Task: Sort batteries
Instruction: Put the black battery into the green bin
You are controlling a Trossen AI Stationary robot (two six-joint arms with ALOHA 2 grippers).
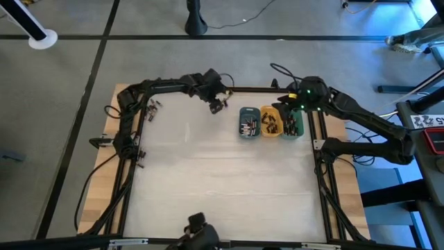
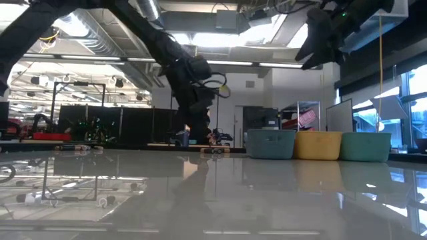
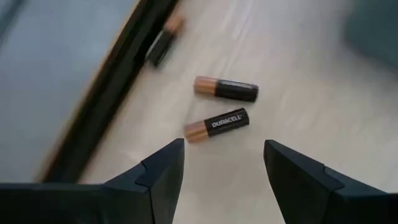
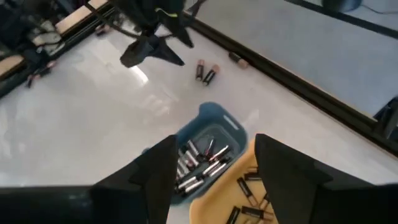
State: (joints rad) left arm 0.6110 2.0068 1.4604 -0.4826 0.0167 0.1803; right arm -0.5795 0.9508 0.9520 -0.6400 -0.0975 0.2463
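Note:
Two black-and-copper batteries [image 3: 226, 89] [image 3: 216, 124] lie on their sides on the white table, side by side near its far edge. A third battery [image 3: 163, 43] lies against the dark frame rail. My left gripper [image 3: 224, 158] [image 1: 217, 105] hovers open just above the pair, slanting down, with nothing between its fingers. My right gripper [image 4: 217, 171] [image 1: 288, 105] is open and raised above the trays. Below it, the blue tray [image 4: 211, 121] holds several silvery batteries and the orange tray [image 4: 239, 199] several dark ones.
The blue [image 1: 250, 122], orange [image 1: 270, 121] and green [image 1: 292, 123] trays stand in a row at the table's far right. The dark frame rail [image 3: 106, 93] runs along the far edge just beyond the batteries. Loose batteries [image 1: 152, 107] lie on the table at the far left.

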